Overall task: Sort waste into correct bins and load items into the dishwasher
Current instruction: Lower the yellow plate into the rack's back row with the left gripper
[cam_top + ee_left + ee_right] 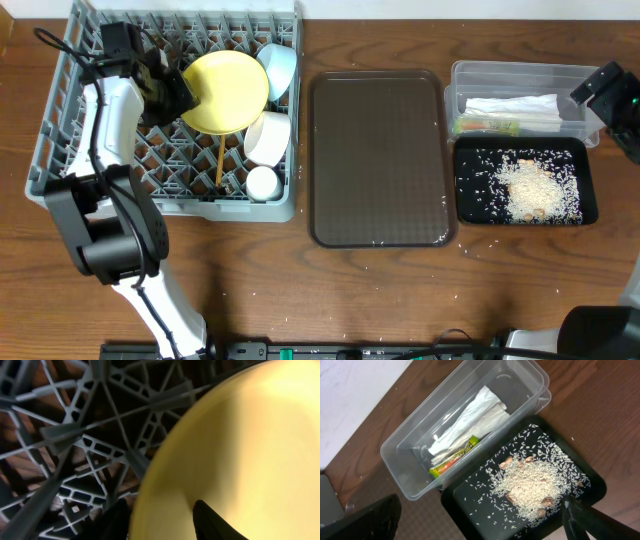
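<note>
Left claw (159,510): part-closed over the rim of the yellow round plate (235,445), a finger on each face, apparently gripping to seat it.
Plate: tilted in the large grey pegged dish rack (60,150), held at its nine o'clock edge.
Right claw (480,510): spread wide, empty, above the glossy black tray (592,477).
Black tray: loose rice (530,485), food waste mixed in.
Clear plastic tub (400,460), at the tray's twelve o'clock: crumpled napkin (470,415), green-and-orange wrapper (452,460).

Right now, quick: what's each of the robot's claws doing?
Left gripper: fingers sit either side of the yellow plate rim; whether it is clamped cannot be told.
Right gripper: open, holding nothing, above the black tray.
</note>
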You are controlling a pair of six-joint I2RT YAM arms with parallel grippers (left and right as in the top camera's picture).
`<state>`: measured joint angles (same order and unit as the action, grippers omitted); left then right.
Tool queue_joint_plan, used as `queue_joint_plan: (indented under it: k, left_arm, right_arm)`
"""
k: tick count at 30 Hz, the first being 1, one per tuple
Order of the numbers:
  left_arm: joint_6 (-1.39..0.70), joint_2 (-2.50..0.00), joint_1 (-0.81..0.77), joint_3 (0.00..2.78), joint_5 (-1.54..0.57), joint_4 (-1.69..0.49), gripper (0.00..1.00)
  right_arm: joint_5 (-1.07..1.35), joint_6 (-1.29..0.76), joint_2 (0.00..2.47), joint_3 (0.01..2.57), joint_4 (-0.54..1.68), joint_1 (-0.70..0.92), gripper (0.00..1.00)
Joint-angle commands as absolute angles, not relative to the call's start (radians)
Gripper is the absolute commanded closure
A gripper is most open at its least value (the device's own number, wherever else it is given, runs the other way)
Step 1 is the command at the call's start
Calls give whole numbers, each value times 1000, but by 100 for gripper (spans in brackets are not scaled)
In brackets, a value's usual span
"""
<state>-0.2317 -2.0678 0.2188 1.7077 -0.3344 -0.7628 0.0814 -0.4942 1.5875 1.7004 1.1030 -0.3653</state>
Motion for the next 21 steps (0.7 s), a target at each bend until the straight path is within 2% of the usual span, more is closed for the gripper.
queue_joint_plan:
  k: [1,8,12,21]
  left_arm:
    - [-218,-2091,218,1705,-329,-769,58]
    - [-218,-2091,218,1705,-328,-768,75]
    - [-219,-2091,218,1705,-329,-769,92]
    - [-219,-2074,218,1706,-329,-769,93]
  right_arm:
    - [79,-508,1589,1702,1104,-367,1]
    - [79,-508,1589,1702,1104,-367,1]
    - [79,-508,1589,1702,1104,-367,1]
    - [79,-508,1589,1702,1104,-367,1]
